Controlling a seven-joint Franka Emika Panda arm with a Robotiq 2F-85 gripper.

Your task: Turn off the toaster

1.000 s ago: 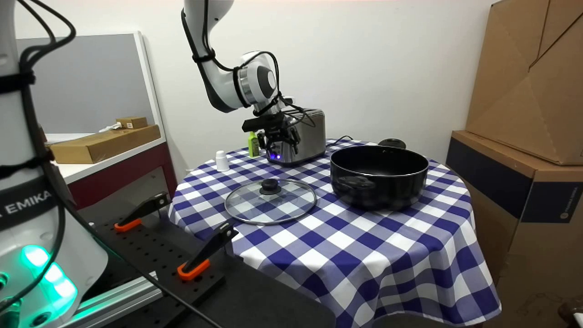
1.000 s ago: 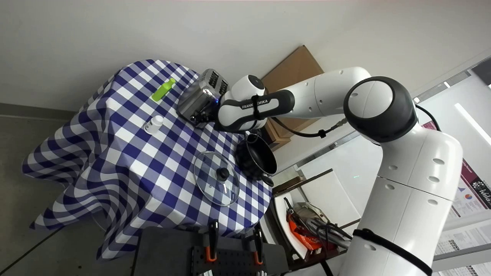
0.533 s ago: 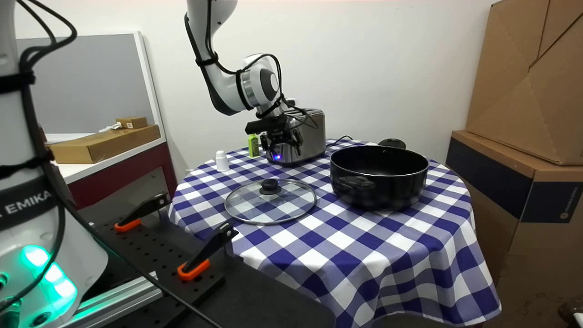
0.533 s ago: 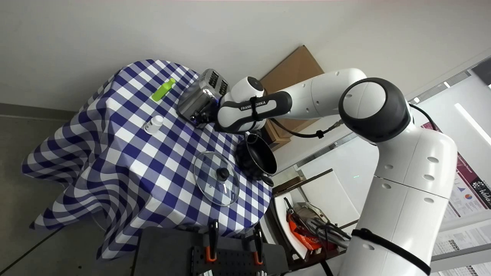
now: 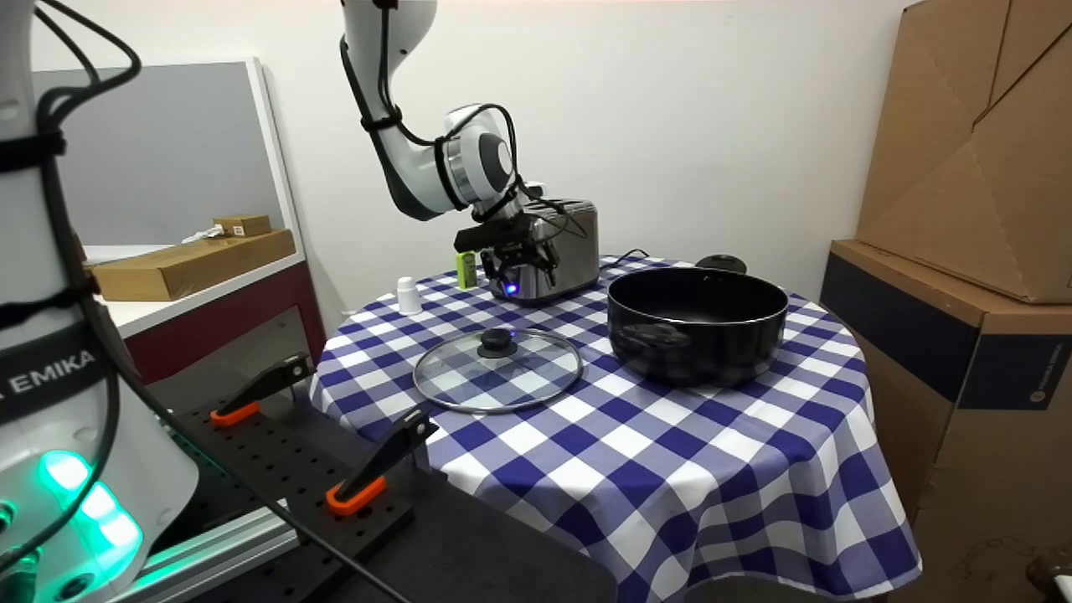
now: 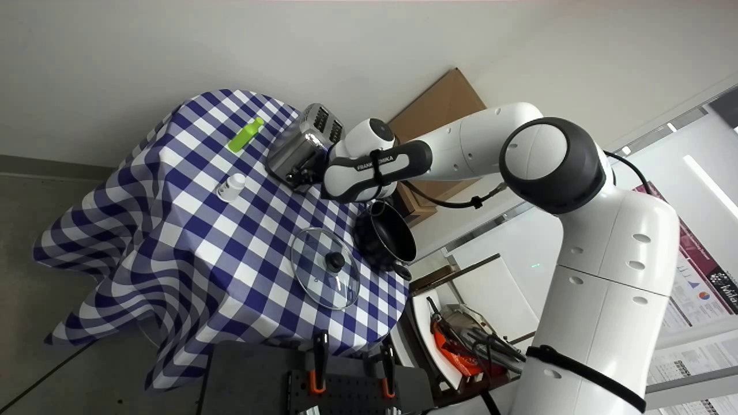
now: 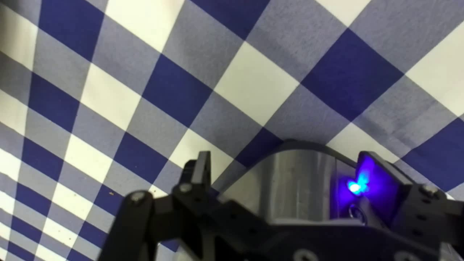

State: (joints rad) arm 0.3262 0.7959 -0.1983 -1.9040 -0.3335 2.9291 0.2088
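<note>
A round table (image 5: 636, 456) dressed in blue-and-white check shows in both exterior views. The white arm (image 6: 611, 259) reaches above the table. Brown cardboard boxes (image 5: 963, 184) rise near the table, on its right in an exterior view, the view all sides here follow. A black bench (image 5: 486, 536) stands at the table's front left. The black pot (image 5: 712, 356) sits upright on the right half of the table. The toaster (image 5: 578, 260), silver and boxy, stands toward the table's back, a little left of its midline. The glass lid (image 5: 497, 377) lies flat on the table, left of centre, knob up. The gripper (image 7: 284, 159) hangs over the table's back, at the toaster's end; its fingers (image 7: 203, 169) are spread wide and have hold of nothing, the shiny end showing in the gap between them, though I cannot tell whether either touches it. A green bottle (image 6: 246, 136) stands at the table's back left, and a white bottle (image 6: 230, 188) nearer its left edge. A blue light (image 7: 354, 187) glows over the table's back, close by one finger
</note>
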